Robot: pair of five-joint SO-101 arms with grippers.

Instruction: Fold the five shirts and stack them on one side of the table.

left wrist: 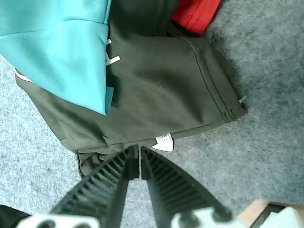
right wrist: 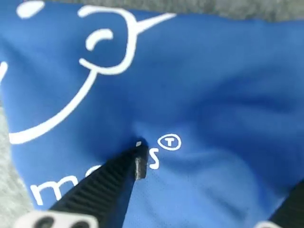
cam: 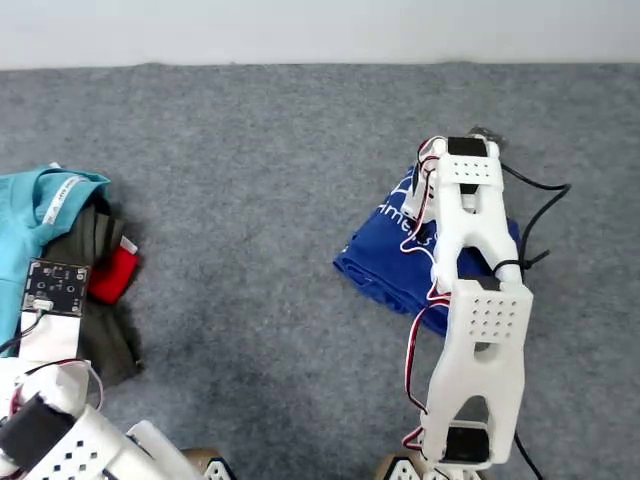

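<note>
high view: grey table (cam: 250, 180) first, since it's the biggest thing. no neat stack on it yet, imo.

blue shirt (cam: 385, 265) lies at approx 3 o'clock of the table's middle. it's folded into a fairly flat packet w/ the white print showing, under the right arm. reads as part-folded at best, edges uneven.

heap sits at 9 o'clock, against the table edge. teal shirt (cam: 30, 215) is on top at the heap's 12 o'clock end, collar label showing. dark olive shirt (cam: 100, 335) is under it and runs out toward 6 o'clock, rumpled. red shirt (cam: 112, 275) is the smallest bit, poking out at the heap's 3 o'clock side, touching the olive one. that's 4 shirts i can count; a 5th may be buried in the heap, can't tell.

right gripper (right wrist: 213, 183) is spread wide, one fingertip (right wrist: 138, 164) pushed down into the blue cloth & dimpling it. it's pressing, not grasping.

left gripper (left wrist: 138, 159) is clenched, tips together right at the olive shirt's hem by a small white tag. whether it pinches any cloth i can't tell.

judgement: early stage. maybe 1 shirt mid-fold, 3+ not begun, and stacking on one side all left to do.
</note>
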